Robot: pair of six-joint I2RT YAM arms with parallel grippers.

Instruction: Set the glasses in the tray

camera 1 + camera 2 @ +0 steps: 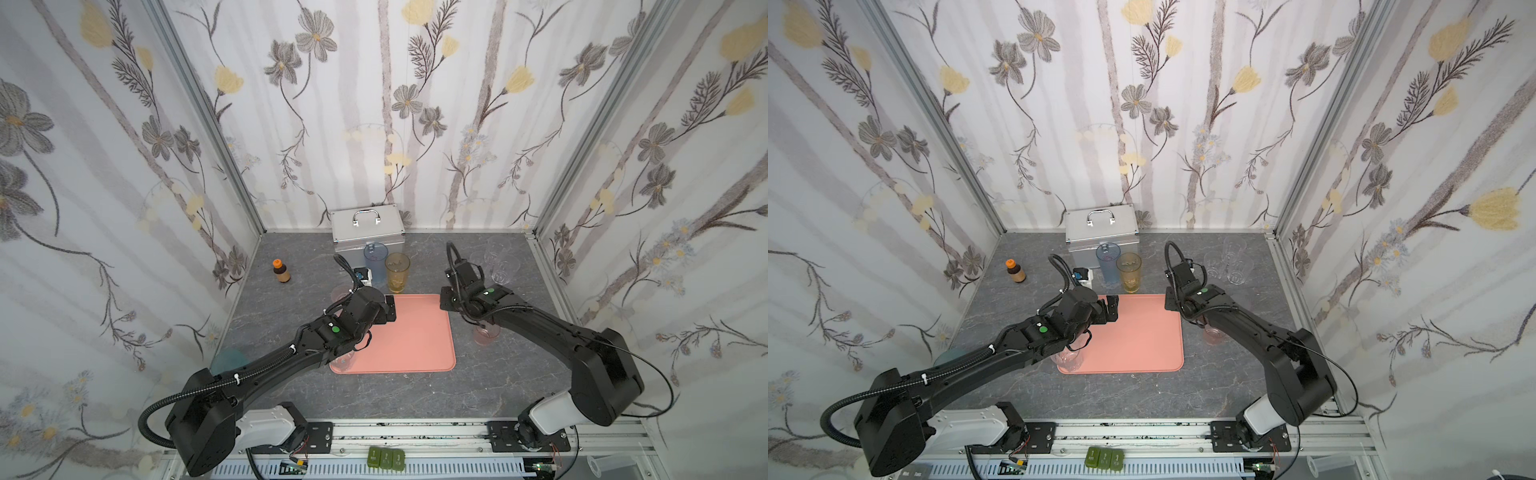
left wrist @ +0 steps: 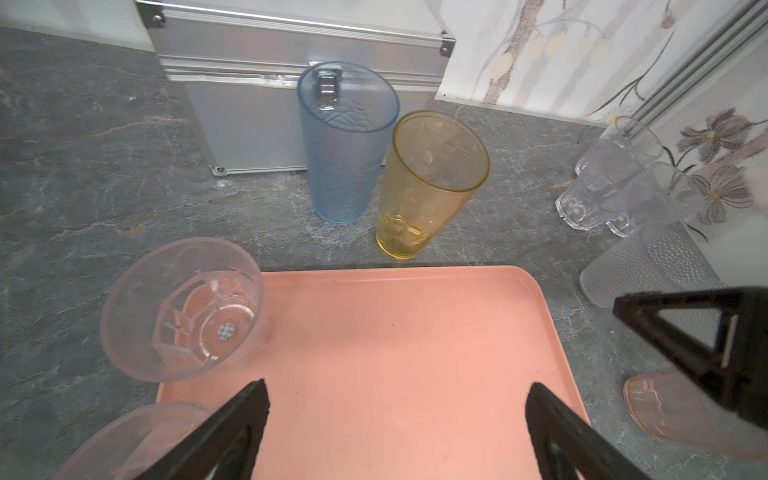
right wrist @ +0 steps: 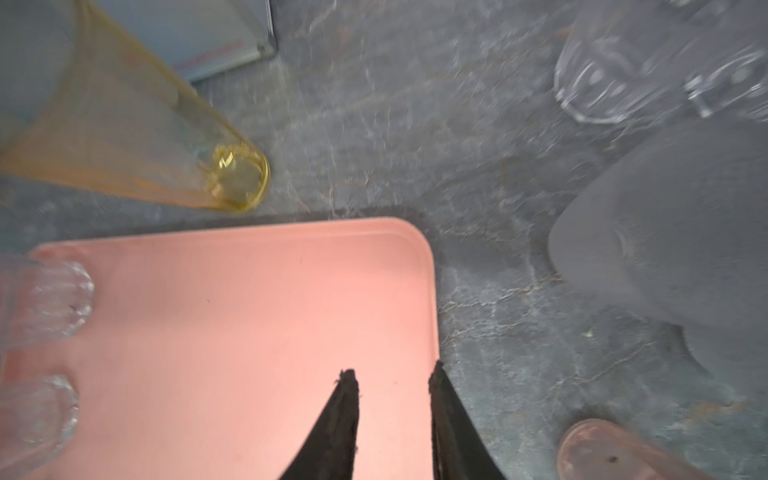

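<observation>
The salmon-pink tray (image 1: 415, 345) (image 2: 395, 332) lies mid-table. My left gripper (image 2: 399, 388) (image 1: 390, 309) hangs open and empty over the middle of its far half. My right gripper (image 3: 392, 371) (image 1: 445, 300) hovers at the far-right corner, jaws a narrow gap apart with nothing between them. Two pale pink glasses (image 2: 183, 309) (image 2: 137, 440) stand at the tray's left rim. Blue (image 1: 376, 259) and amber (image 1: 397, 272) glasses stand just behind the tray. A short pink glass (image 1: 486, 332) sits right of it, under my right arm. Clear (image 2: 602, 187) and frosted (image 2: 648, 266) glasses cluster at the back right.
A silver metal case (image 1: 368, 228) stands against the back wall behind the blue glass. A small brown bottle (image 1: 281, 271) with an orange cap is at the back left. A teal shape (image 1: 228, 361) shows under my left arm. Papered walls close three sides.
</observation>
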